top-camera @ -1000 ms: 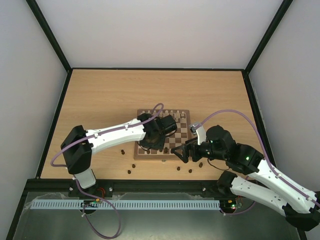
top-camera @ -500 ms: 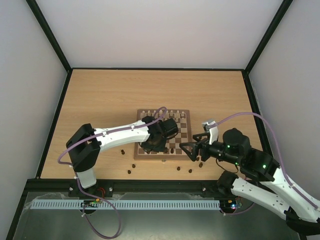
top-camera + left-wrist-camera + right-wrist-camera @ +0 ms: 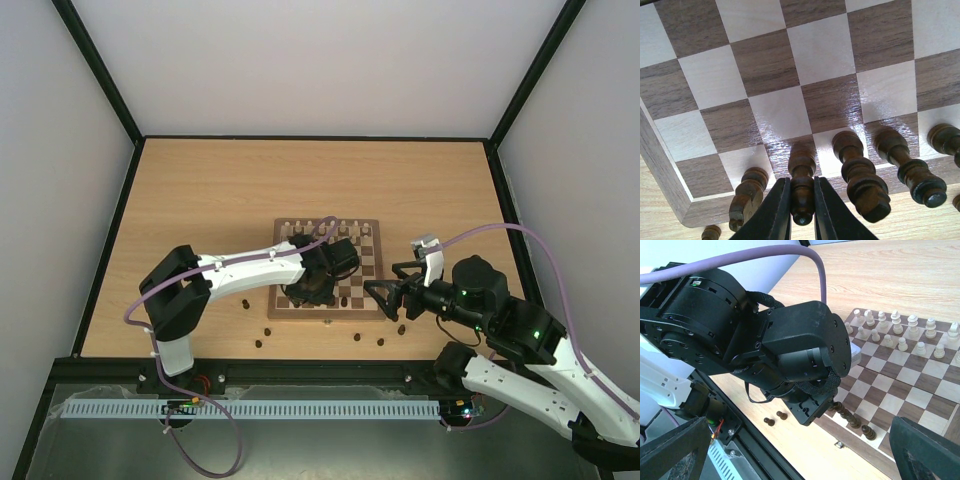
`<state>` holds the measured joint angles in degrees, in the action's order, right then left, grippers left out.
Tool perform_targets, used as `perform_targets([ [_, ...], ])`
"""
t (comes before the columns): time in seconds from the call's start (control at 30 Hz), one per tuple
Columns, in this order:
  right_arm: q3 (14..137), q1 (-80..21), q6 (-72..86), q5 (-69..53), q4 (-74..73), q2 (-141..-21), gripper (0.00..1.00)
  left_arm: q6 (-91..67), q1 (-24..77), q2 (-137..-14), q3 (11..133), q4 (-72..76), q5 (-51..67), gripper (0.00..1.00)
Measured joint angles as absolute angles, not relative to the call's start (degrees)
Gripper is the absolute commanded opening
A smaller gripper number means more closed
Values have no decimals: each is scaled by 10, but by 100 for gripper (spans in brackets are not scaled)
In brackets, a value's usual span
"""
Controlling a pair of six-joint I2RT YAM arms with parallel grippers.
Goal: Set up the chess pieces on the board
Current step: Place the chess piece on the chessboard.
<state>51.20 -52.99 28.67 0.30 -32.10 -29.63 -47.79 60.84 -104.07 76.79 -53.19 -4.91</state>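
The board (image 3: 368, 256) lies mid-table, with pale chess pieces (image 3: 897, 330) lined up on its two far rows. My left gripper (image 3: 802, 212) is shut on a dark chess piece (image 3: 802, 172) whose foot rests on a dark square of the near row. Other dark pieces (image 3: 860, 175) stand to either side of it in that row. In the top view the left gripper (image 3: 312, 292) hangs over the board's near left part. My right gripper (image 3: 385, 298) is open and holds nothing, just off the board's near right corner.
Several loose dark pieces lie on the table in front of the board, among them a pair (image 3: 775, 418) to the left and one (image 3: 401, 328) under the right arm. A metal clasp (image 3: 839, 444) sits on the board's near rim. The table's black edge (image 3: 300, 358) runs close by.
The right gripper has drawn back to the right, off the board's near corner. The left arm's elbow has swung right; its gripper stays shut on the dark piece over the near row.
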Motion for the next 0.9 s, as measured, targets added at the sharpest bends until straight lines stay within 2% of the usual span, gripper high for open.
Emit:
perform_targets([
  [0.57, 512, -530, 286, 4, -321, -296, 99, -477, 608, -1042, 760, -531, -49, 6],
  [0.9, 512, -530, 286, 4, -321, -296, 99, -478, 608, -1042, 759, -530, -50, 15],
])
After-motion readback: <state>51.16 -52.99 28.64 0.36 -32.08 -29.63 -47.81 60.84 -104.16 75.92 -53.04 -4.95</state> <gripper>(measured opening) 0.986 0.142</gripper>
